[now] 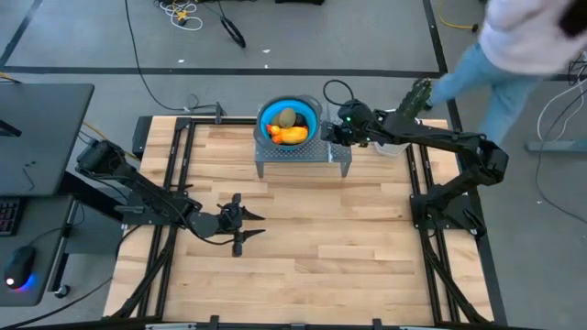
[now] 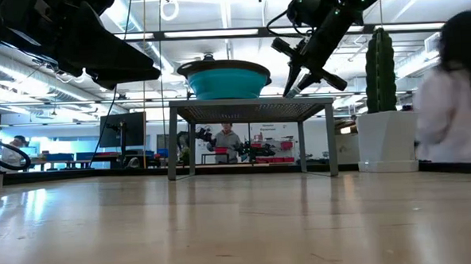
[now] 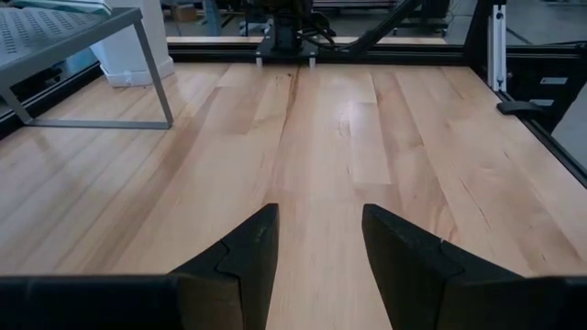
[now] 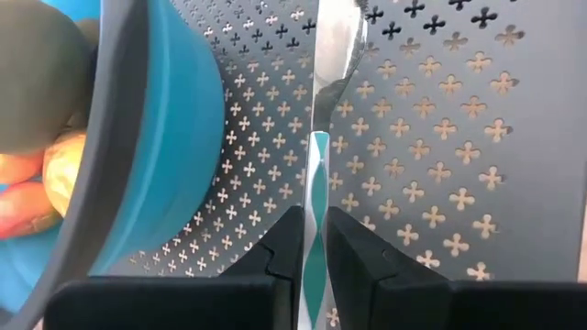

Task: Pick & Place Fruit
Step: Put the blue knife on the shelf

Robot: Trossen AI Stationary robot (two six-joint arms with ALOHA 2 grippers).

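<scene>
Fruit [image 1: 288, 128] sits piled in the blue bowl [image 1: 312, 114] on the grey perforated stand [image 1: 303, 158], at about twelve o'clock on the table [image 1: 303, 247]. I make out an olive-brown oval and some yellow-orange and orange-red pieces; no fruit shows loose on the wood, so the placing looks largely done, though I cannot see every piece. The right end effector [image 4: 313, 240] is over the stand just beside the bowl, at its three o'clock, fingers pinching a slim white-and-teal stick [image 4: 316, 197] that runs on into a shiny metal part. Setting that tool down seems to be what is left. The left end effector [image 3: 319, 252] hovers low at about eight o'clock, fingers spread, holding nothing. A person [image 1: 514, 46] passes beyond the table at two o'clock.
</scene>
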